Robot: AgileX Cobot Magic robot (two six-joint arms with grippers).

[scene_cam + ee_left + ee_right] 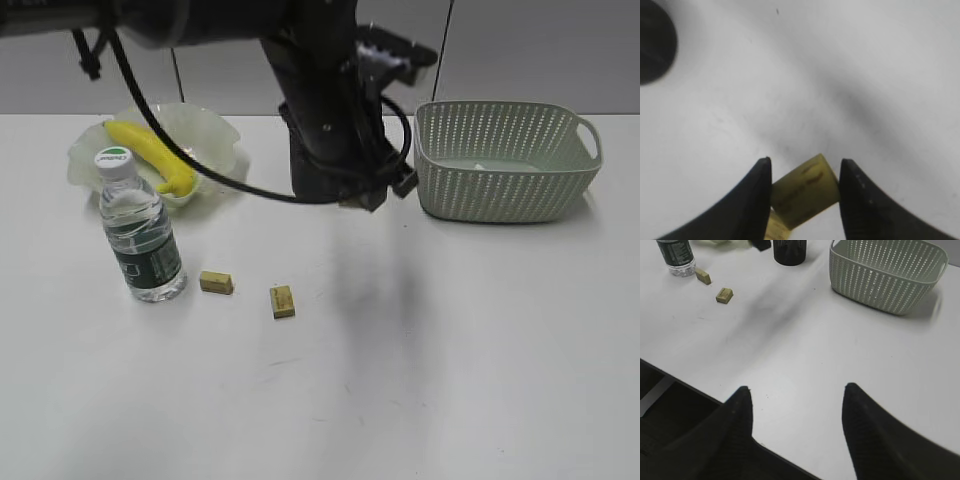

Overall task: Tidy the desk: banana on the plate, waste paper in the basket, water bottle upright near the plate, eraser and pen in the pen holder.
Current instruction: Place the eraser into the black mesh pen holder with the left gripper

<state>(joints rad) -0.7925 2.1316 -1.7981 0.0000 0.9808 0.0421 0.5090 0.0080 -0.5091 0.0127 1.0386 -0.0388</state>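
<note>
On desk: 2 erasers, 3rd clenched in left gripper; right gripper agape.

The desk looks smooth, matt white. The basket is perforated matt plastic; the water bottle clear glossy plastic; the plate translucent.

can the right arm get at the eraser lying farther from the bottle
Probably yes: the right claw is open and only bare desk lies between it and that eraser, nothing blocking.
</note>
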